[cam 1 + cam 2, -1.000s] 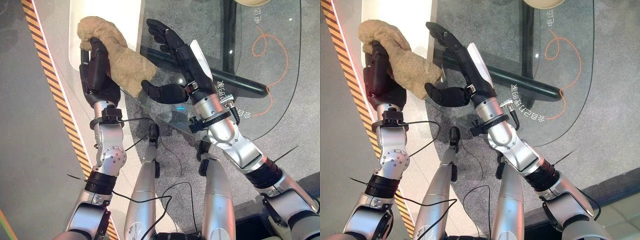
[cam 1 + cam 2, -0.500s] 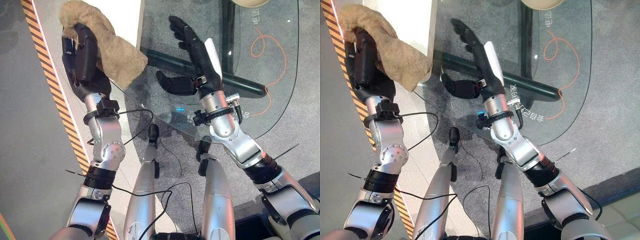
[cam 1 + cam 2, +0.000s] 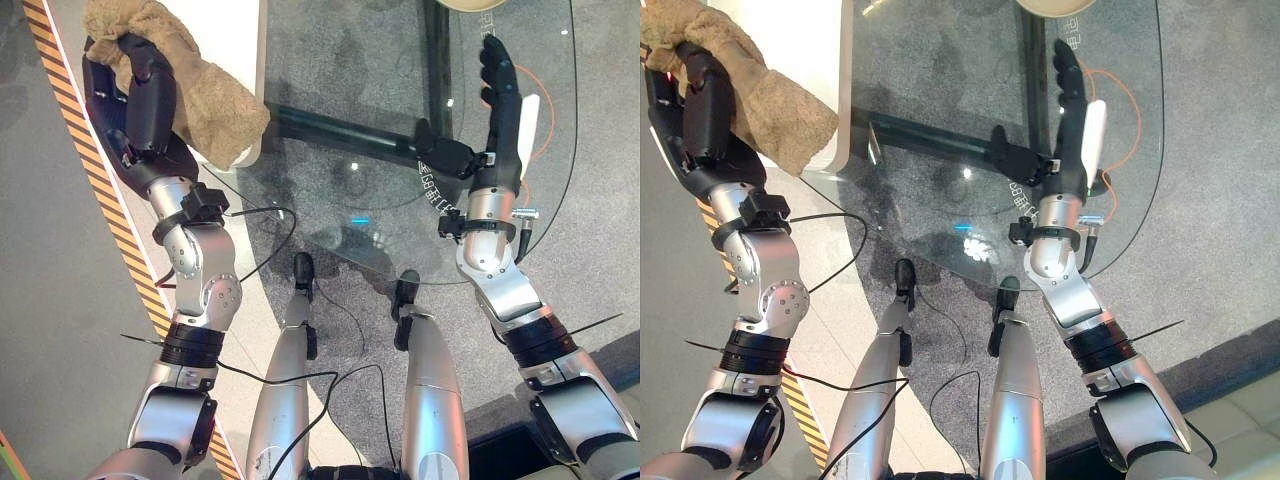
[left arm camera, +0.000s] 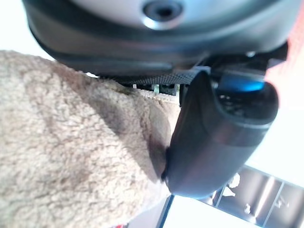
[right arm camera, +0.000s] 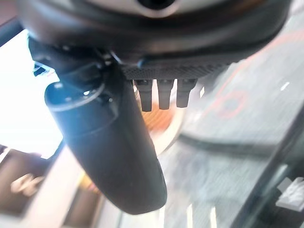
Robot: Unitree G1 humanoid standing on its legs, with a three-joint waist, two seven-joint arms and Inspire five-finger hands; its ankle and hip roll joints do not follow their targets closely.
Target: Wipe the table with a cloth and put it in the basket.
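The right arm has swung out since a second ago: the right hand point(image 3: 498, 95), fingers straight and empty, now reaches far across the glass counter point(image 3: 390, 190), while the left hand point(image 3: 140, 105), closed round the tan cloth point(image 3: 205, 95), holds it off the glass beside the white surface point(image 3: 235, 30). Wiping looks finished; basket drop remains, I judge

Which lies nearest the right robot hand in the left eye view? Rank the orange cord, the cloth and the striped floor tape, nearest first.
From the right robot hand:
1. Orange cord, just beside it under the glass, on the right.
2. Cloth, across the glass on the left.
3. Striped floor tape, farthest left, beyond the cloth.
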